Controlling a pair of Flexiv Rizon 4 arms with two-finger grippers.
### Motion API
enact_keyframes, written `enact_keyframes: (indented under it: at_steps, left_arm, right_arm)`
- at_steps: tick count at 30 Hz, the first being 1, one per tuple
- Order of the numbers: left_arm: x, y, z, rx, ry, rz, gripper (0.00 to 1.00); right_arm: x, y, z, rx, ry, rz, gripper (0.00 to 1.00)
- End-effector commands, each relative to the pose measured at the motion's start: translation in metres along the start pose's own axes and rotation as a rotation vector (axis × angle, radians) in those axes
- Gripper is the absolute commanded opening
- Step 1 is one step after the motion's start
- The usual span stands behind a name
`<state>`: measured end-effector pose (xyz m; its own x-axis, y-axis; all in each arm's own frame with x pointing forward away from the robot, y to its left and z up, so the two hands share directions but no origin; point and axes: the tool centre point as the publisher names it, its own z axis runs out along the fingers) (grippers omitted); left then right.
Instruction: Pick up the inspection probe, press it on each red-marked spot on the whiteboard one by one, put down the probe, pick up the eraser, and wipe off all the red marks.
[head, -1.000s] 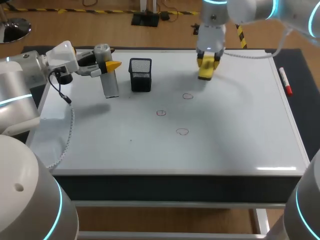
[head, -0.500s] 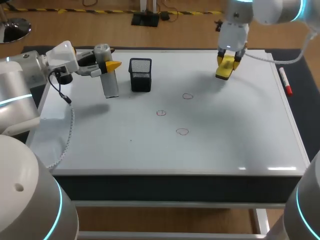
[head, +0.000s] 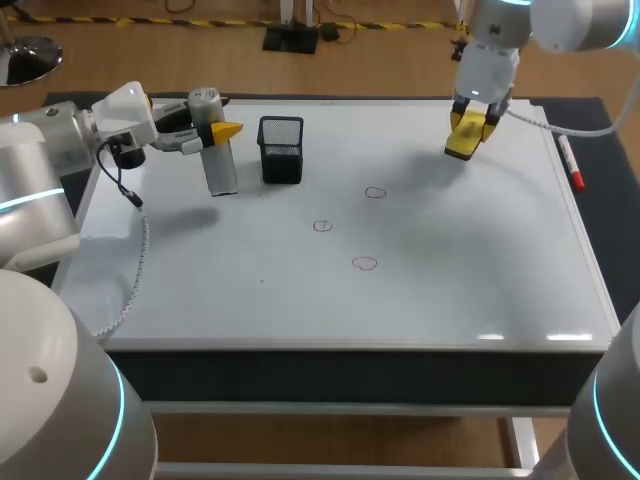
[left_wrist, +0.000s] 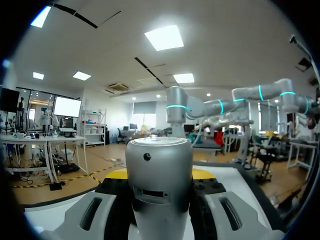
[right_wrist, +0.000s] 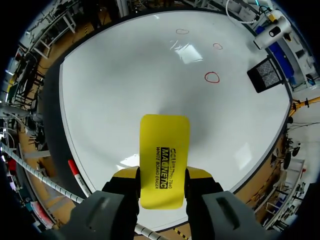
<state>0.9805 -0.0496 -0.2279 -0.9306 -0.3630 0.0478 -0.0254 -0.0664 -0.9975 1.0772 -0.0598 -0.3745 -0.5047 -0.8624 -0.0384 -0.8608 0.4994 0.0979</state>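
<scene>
Head view: at upper left, the left gripper grips the upright inspection probe; at upper right, the right gripper clamps the eraser over the whiteboard. Left wrist view: both fingers press the inspection probe's sides. Right wrist view: the fingers pinch the eraser, with the red marks ahead.

My two arms have smooth, rounded shells of light grey, with a glowing cyan ring at the joints. The left arm carries a white wrist block, a thin black cable and a white coiled cable. A grey cable runs along the right arm. The left gripper and right gripper have grey fingers with an oval slot, black inner parts, perhaps rubber, and yellow tips.
</scene>
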Motion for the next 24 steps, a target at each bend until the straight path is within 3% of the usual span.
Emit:
enact_keyframes:
  at_steps: [1,6,13,15,24]
  left_arm:
    - [0.0,0.001,0.001,0.005,-0.001,0.002,0.0]
    - [0.013,-0.009,0.02,0.007,0.016,0.024,0.0]
    - [0.04,-0.009,0.056,0.056,0.086,0.017,0.0]
    - [0.048,-0.01,0.066,0.047,0.072,0.004,0.0]
    - [0.079,0.001,0.1,0.046,0.112,-0.035,0.0]
  right_arm:
    - [0.001,0.0,-0.002,0.002,0.003,-0.002,0.0]
    - [0.001,0.0,-0.002,0.002,0.003,-0.002,0.0]
    - [0.001,0.0,-0.002,0.002,0.003,-0.002,0.0]
    - [0.001,0.0,-0.002,0.002,0.003,-0.002,0.0]
    - [0.001,0.0,-0.002,0.002,0.003,-0.002,0.0]
